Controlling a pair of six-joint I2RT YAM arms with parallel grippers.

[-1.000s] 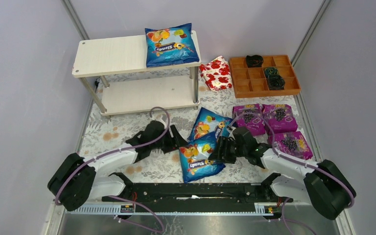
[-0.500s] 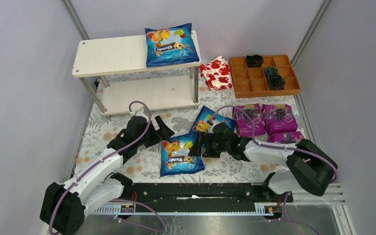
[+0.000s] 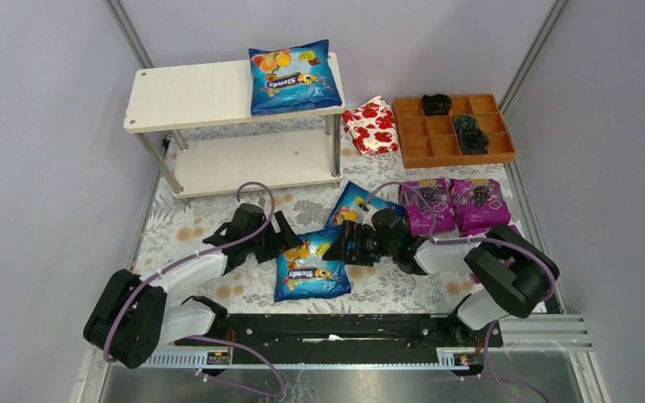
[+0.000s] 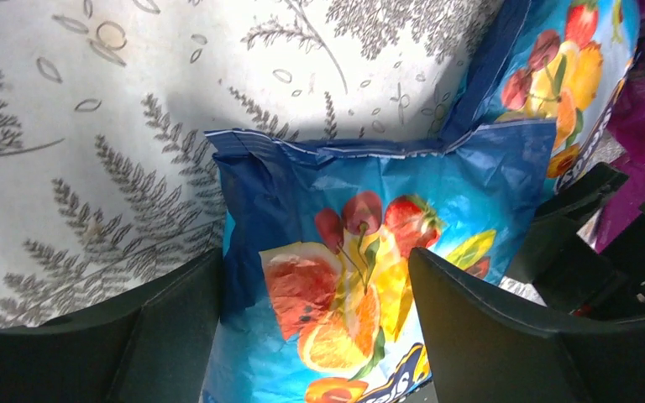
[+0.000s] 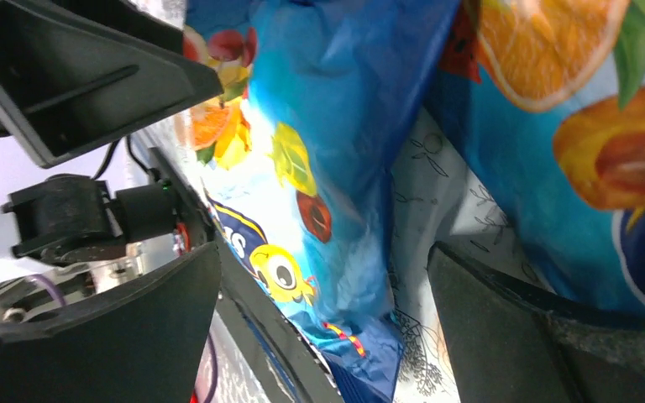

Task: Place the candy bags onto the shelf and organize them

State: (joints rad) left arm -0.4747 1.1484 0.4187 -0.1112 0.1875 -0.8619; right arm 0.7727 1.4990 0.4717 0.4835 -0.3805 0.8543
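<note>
A blue candy bag point(image 3: 311, 270) lies flat on the patterned cloth in front of both arms. My left gripper point(image 3: 286, 238) is open, its jaws on either side of the bag's upper end point(image 4: 361, 277). My right gripper point(image 3: 342, 244) is open at the bag's right edge point(image 5: 302, 168), and its jaws straddle that edge. A second blue bag point(image 3: 355, 205) lies just behind it. A third blue bag point(image 3: 294, 77) rests on the right of the shelf's point(image 3: 193, 94) top board. Two purple bags point(image 3: 427, 206) point(image 3: 479, 201) lie at the right. A third point(image 3: 497, 229) is mostly hidden by my right arm.
A red-and-white floral packet point(image 3: 371, 126) and a brown compartmented tray point(image 3: 453, 130) sit behind the purple bags. Grey walls close in on the left and right. The shelf's lower board point(image 3: 252, 159) is bare. The two grippers are close together over the bag.
The near blue bag has slid left with my right gripper. My left gripper first drew back left, then came right over the bag's upper end.
</note>
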